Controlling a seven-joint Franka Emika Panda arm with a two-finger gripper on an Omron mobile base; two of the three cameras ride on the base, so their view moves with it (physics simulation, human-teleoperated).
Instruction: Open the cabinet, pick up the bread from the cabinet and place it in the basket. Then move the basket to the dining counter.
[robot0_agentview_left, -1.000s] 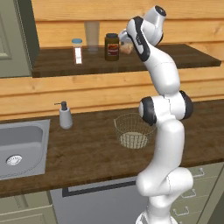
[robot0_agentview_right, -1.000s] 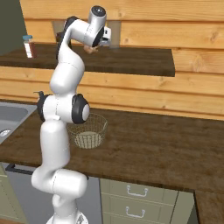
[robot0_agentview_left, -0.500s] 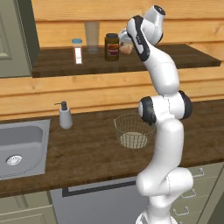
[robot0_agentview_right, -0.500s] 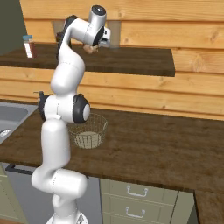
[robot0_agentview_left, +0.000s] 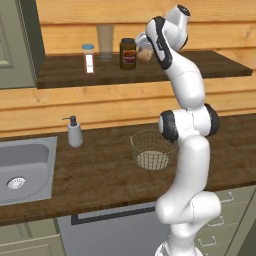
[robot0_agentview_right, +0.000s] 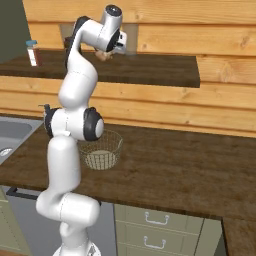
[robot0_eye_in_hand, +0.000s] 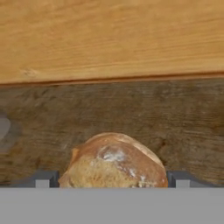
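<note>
In the hand view the bread (robot0_eye_in_hand: 114, 162) is hidden along its lower side by the gray band at the picture's bottom, and the tool (robot0_eye_in_hand: 113, 178) shows just the tops of its two fingertips (robot0_eye_in_hand: 43, 178), one at each side of the roll; whether they press it cannot be told.

From the left base view the bread (robot0_agentview_left: 145, 54) is mostly hidden behind the arm's wrist (a pale sliver beside the jar (robot0_agentview_left: 128, 53)). The jar's label is too small to read.

The basket (robot0_agentview_left: 151, 149) has its right rim covered by the arm's elbow; in the right base view its left side (robot0_agentview_right: 105, 148) is likewise hidden.

The cabinet door (robot0_agentview_left: 16, 44) runs off the left edge, and the sink (robot0_agentview_left: 22, 167) too.
</note>
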